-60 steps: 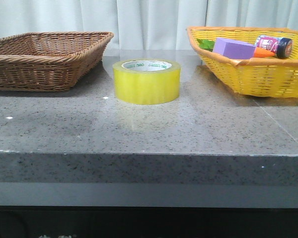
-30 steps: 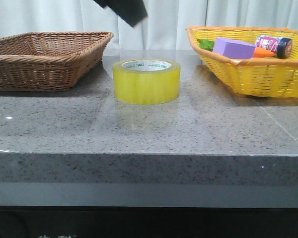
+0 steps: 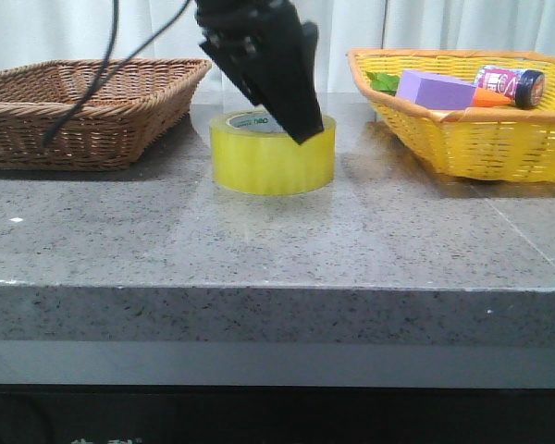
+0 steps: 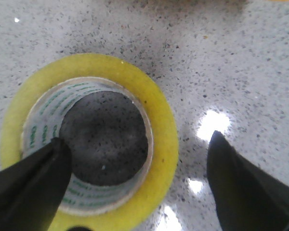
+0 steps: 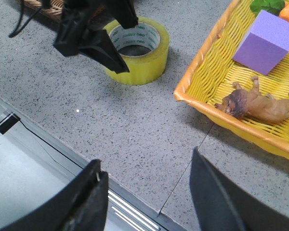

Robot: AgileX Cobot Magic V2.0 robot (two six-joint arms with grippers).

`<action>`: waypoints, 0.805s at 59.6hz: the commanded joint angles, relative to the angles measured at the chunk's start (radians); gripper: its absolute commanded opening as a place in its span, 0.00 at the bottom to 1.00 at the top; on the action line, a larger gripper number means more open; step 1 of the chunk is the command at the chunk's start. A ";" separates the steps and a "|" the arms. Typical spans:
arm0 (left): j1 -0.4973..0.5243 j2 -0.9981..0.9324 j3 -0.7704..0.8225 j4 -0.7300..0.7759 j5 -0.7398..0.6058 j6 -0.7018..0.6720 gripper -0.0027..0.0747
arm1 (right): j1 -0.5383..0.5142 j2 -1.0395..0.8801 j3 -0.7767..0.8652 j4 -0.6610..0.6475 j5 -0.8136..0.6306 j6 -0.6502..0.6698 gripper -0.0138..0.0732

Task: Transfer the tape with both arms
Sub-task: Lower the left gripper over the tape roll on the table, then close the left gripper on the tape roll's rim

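Observation:
The tape (image 3: 259,166), a wide yellow roll with a white core printed in green, stands flat on the grey stone table. My left gripper (image 3: 305,129) hangs open just over its right side. In the left wrist view the left gripper (image 4: 137,139) straddles the tape's (image 4: 161,130) wall, one finger over the core hole and the other outside the roll. The right wrist view takes in the tape (image 5: 147,65) and the left gripper (image 5: 111,53) from afar. My right gripper (image 5: 147,161) is open and empty, above the table's front edge.
A brown wicker basket (image 3: 83,111) stands at the back left. At the back right a yellow basket (image 3: 481,139) holds a purple block (image 3: 433,90), a toy lion (image 5: 260,103) and other small items. The table's front edge (image 3: 277,289) runs across the near side.
The left arm has come down from the top of the front view to the tape, its fingers now over the roll. The tape has not moved.

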 commanded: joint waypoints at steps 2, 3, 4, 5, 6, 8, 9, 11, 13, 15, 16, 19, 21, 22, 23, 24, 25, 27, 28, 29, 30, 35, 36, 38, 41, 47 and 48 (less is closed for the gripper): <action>-0.006 -0.022 -0.038 -0.019 -0.026 0.012 0.77 | -0.004 -0.003 -0.026 -0.007 -0.063 -0.009 0.63; -0.006 -0.016 -0.038 -0.019 -0.026 0.013 0.77 | -0.004 -0.003 -0.026 -0.007 -0.063 -0.009 0.63; -0.006 -0.011 -0.038 -0.019 -0.026 0.016 0.77 | -0.004 -0.003 -0.026 -0.007 -0.063 -0.009 0.63; -0.006 -0.008 -0.038 -0.019 -0.026 0.018 0.77 | -0.004 -0.003 -0.026 -0.007 -0.063 -0.009 0.63; -0.006 -0.004 -0.038 -0.019 -0.026 0.018 0.77 | -0.004 -0.003 -0.026 -0.007 -0.063 -0.009 0.63; -0.006 0.006 -0.038 -0.019 -0.026 0.018 0.77 | -0.004 -0.003 -0.026 -0.007 -0.063 -0.009 0.63; -0.006 0.008 -0.038 -0.019 -0.029 0.018 0.77 | -0.004 -0.003 -0.026 -0.007 -0.063 -0.009 0.63; -0.006 0.021 -0.038 -0.019 -0.031 0.018 0.77 | -0.004 -0.003 -0.026 -0.007 -0.063 -0.009 0.63; -0.006 0.025 -0.038 -0.019 -0.034 0.018 0.77 | -0.004 -0.003 -0.026 -0.007 -0.063 -0.009 0.63; -0.006 0.033 -0.038 -0.019 -0.041 0.018 0.77 | -0.004 -0.003 -0.026 -0.007 -0.063 -0.009 0.63; -0.006 0.036 -0.038 -0.019 -0.042 0.018 0.77 | -0.004 -0.003 -0.026 -0.007 -0.063 -0.009 0.63; -0.006 0.040 -0.038 -0.019 -0.046 0.018 0.76 | -0.004 -0.003 -0.026 -0.007 -0.063 -0.009 0.63; -0.006 0.040 -0.038 -0.019 -0.046 0.018 0.74 | -0.004 -0.003 -0.026 -0.007 -0.063 -0.009 0.63; -0.006 0.040 -0.038 -0.019 -0.046 0.018 0.73 | -0.004 -0.003 -0.026 -0.007 -0.063 -0.009 0.63; -0.006 0.040 -0.038 -0.019 -0.046 0.018 0.70 | -0.004 -0.003 -0.026 -0.007 -0.063 -0.009 0.63; -0.006 0.040 -0.038 -0.019 -0.046 0.018 0.68 | -0.004 -0.003 -0.026 -0.007 -0.063 -0.009 0.63; -0.006 0.040 -0.038 -0.019 -0.046 0.018 0.66 | -0.004 -0.003 -0.026 -0.007 -0.063 -0.009 0.63; -0.006 0.040 -0.038 -0.019 -0.046 0.018 0.60 | -0.004 -0.003 -0.026 -0.007 -0.063 -0.009 0.63; -0.006 0.040 -0.038 -0.019 -0.046 0.018 0.55 | -0.004 -0.003 -0.026 -0.007 -0.063 -0.009 0.63; -0.006 0.040 -0.038 -0.019 -0.046 0.018 0.53 | -0.004 -0.003 -0.026 -0.007 -0.063 -0.009 0.63; -0.006 0.040 -0.038 -0.019 -0.046 0.018 0.50 | -0.004 -0.003 -0.026 -0.007 -0.063 -0.009 0.63; -0.006 0.040 -0.038 -0.019 -0.044 0.018 0.37 | -0.004 -0.003 -0.026 -0.007 -0.063 -0.009 0.63; -0.006 0.040 -0.038 -0.019 -0.041 0.018 0.35 | -0.004 -0.003 -0.026 -0.007 -0.063 -0.009 0.63; -0.006 0.040 -0.041 -0.019 -0.040 0.018 0.31 | -0.004 -0.003 -0.026 -0.007 -0.063 -0.009 0.63; -0.006 0.040 -0.048 -0.019 -0.035 0.018 0.28 | -0.004 -0.003 -0.026 -0.007 -0.063 -0.009 0.63; -0.006 0.040 -0.066 -0.019 -0.020 0.018 0.26 | -0.004 -0.003 -0.026 -0.007 -0.063 -0.009 0.63; -0.006 0.040 -0.070 -0.019 -0.016 0.018 0.26 | -0.004 -0.003 -0.026 -0.007 -0.063 -0.009 0.63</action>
